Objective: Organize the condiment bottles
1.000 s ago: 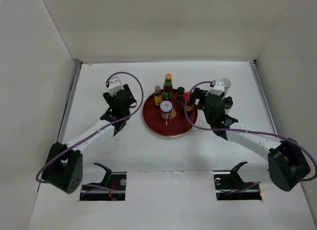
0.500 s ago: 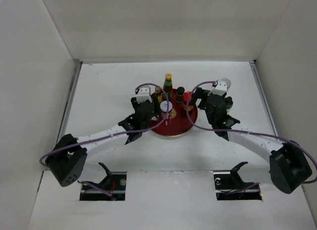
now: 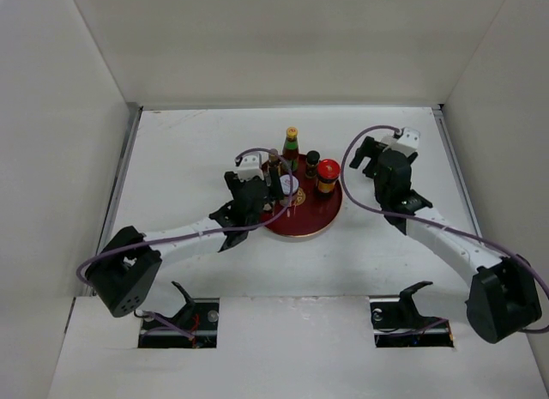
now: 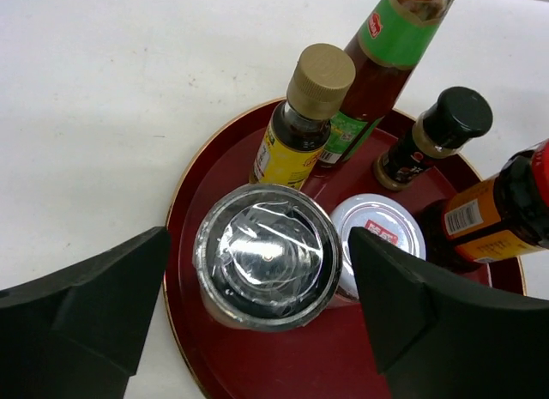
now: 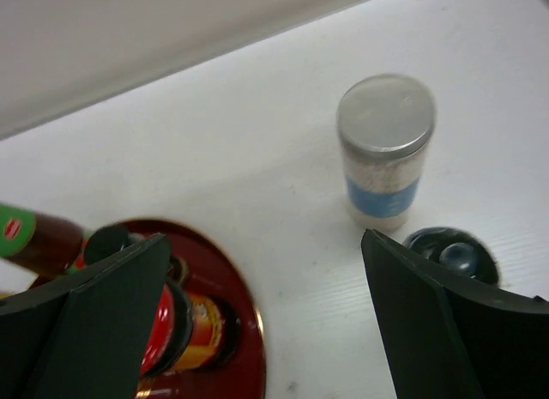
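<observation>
Working the right side rn. My right gripper (image 5: 266,270) is hanging w/ jaws spread wide, nothing in them. The grey-lidded jar (image 5: 386,150) is standing upright on the table (image 5: 257,142), off the red tray (image 3: 313,223). It's sitting ahead of me but lining up w/ the finger on the right of my wrist view, not the gap btwn fingers. So imo I'm needing to shift that way before closing round its sides. The squat dark-lidded jar (image 5: 450,253) is sitting just beside it, partly hidden by that finger. Right arm is way nearer both. My left gripper (image 4: 257,244) is gaping wide too, straddling a shiny-lidded jar (image 4: 266,255) on the tray, not squeezing afaict.
</observation>
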You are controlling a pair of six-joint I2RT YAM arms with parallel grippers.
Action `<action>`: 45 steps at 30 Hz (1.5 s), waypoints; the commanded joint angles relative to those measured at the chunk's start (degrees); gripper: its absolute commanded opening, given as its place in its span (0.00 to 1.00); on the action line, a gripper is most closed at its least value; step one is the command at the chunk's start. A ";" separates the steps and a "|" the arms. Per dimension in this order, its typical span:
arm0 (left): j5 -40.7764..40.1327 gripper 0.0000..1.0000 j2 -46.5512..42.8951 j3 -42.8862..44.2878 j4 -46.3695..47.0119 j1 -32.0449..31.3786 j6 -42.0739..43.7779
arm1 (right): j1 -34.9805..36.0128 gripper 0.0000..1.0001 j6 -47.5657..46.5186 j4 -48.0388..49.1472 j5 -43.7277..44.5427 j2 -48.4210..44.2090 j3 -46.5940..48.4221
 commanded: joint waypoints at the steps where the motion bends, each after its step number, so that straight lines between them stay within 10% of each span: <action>1: -0.50 0.89 -6.71 -2.43 4.83 -0.82 0.03 | -2.69 1.00 -0.73 -4.67 3.59 0.19 7.27; 24: -0.15 1.00 -25.62 -16.94 9.31 -2.32 -0.06 | -13.95 1.00 -3.55 -22.62 -3.16 24.45 29.52; 28: -0.15 1.00 -25.27 -16.94 9.40 -2.14 0.03 | -15.62 0.72 -2.14 -20.77 -4.84 25.51 29.78; 32: -0.15 1.00 -25.01 -16.85 9.58 -1.79 0.03 | -15.88 0.50 -0.56 -16.91 -5.37 20.52 28.12; 45: -0.68 1.00 -25.88 -19.05 11.78 2.42 -0.58 | 2.37 0.50 -1.61 -11.89 -1.42 -12.62 16.70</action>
